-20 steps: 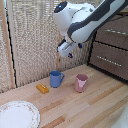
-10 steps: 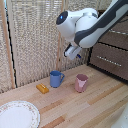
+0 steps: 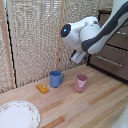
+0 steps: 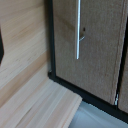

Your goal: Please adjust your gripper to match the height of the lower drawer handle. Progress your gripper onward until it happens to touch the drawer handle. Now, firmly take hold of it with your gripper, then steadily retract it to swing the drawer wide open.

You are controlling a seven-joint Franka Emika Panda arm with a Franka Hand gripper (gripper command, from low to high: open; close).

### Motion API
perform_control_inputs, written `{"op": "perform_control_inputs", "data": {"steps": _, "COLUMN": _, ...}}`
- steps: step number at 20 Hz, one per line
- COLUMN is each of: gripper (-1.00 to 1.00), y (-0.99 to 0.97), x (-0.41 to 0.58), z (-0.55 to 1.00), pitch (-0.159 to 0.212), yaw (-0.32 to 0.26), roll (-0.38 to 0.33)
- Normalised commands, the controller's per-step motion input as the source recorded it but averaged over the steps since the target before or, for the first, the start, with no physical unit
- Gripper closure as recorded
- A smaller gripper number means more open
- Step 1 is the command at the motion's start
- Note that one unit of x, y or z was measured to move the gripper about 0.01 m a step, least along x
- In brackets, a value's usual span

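Running level along its drawer, the lower drawer handle — end effector open.

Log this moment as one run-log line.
stage: pre-contact | end effector: raised over table, grip open | lower drawer handle: untouched | drawer: shut | blue mug, pink cup: upright

Light wooden plank surface carries: blue ceramic mug, upright; pink cup, near it; small orange block, beside the mug; white patterned round plate, well apart.
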Motion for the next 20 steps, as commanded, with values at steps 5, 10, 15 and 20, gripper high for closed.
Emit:
{"op": "perform_control_inputs", "data": {"steps": 5, "gripper": -1.00, "y": -0.57, "x": -0.025, "z": -0.22, "pitch": -0.045, "yaw": 0.115, "roll": -0.247}}
{"op": "perform_control_inputs", "data": {"steps": 10, "gripper": -1.00, "y": -0.55, "x": 0.000, "z": -0.26, "pitch": -0.020, "yaw": 0.123, "roll": -0.246}}
{"op": "perform_control_inputs", "data": {"steps": 15, "gripper": -1.00, "y": -0.66, "x": 0.000, "z": -0.33, "pitch": -0.013, "yaw": 0.129, "roll": -0.159}}
{"op": "perform_control_inputs", "data": {"steps": 20, "gripper": -1.00, "y": -0.77, "x": 0.000, "z": -0.21, "pitch": -0.022, "yaw": 0.145, "roll": -0.032}}
